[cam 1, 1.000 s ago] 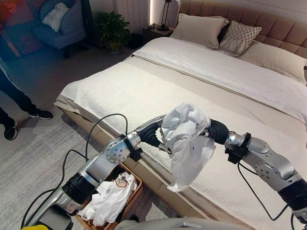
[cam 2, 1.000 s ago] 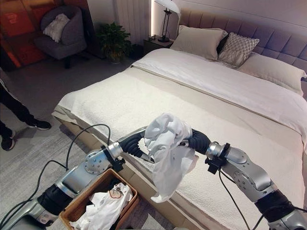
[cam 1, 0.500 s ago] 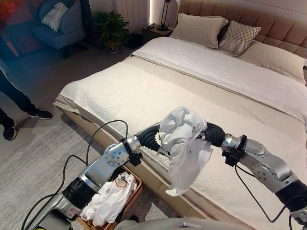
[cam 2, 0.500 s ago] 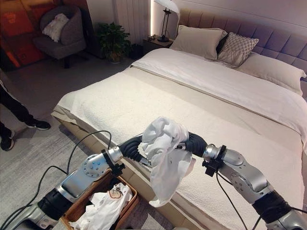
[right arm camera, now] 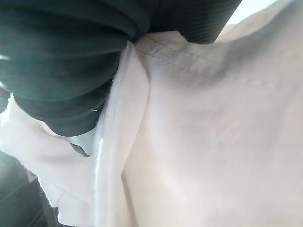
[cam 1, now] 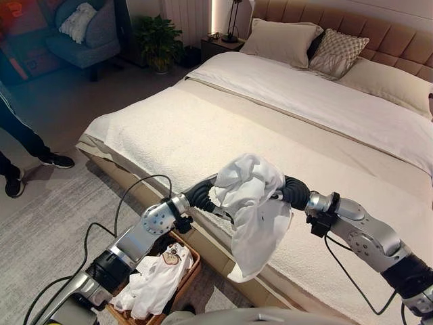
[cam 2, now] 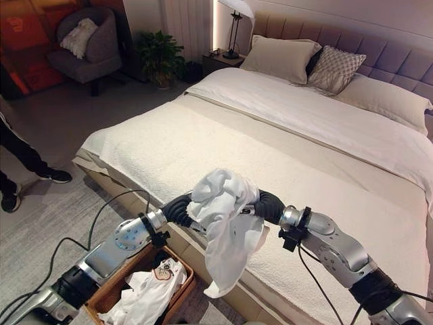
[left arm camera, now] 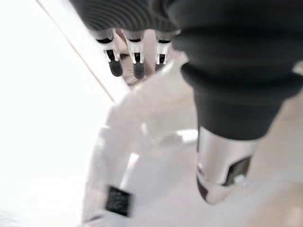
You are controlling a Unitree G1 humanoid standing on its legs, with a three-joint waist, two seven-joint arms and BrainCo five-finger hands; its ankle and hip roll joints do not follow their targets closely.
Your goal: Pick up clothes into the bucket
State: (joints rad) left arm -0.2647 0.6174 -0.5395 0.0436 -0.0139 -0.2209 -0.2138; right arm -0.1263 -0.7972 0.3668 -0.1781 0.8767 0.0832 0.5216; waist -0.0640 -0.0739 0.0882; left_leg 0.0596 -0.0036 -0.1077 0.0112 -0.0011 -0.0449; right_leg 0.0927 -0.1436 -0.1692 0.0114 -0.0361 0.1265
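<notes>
Scanning from the left: a person's legs (cam 1: 17, 145) stood at the far-left edge, well clear of the work. Near left, on the floor by the bed's (cam 1: 223, 128) corner, sat the basket (cam 2: 118, 288), a white garment (cam 2: 145, 294) already lying in it.

Centre: the right hand alone held a white shirt (cam 1: 250, 203) in the air, the left hand open beside it, above the bed's near edge. The cloth was bunched at the top and hung down in a long tail, its lowest end to the right of the basket, not over it.

Left hand (left arm camera: 135, 61): fingers straight and side by side, with the thumb set apart and the cloth beside it.

Right hand (right arm camera: 71, 61): buried in shirt; could not tell how its fingers lay.

Judgement: handover step. To do it well, the left hand should close on the cloth before the right hand lets go. Letting go early would likely drape it over the basket's wall.
</notes>
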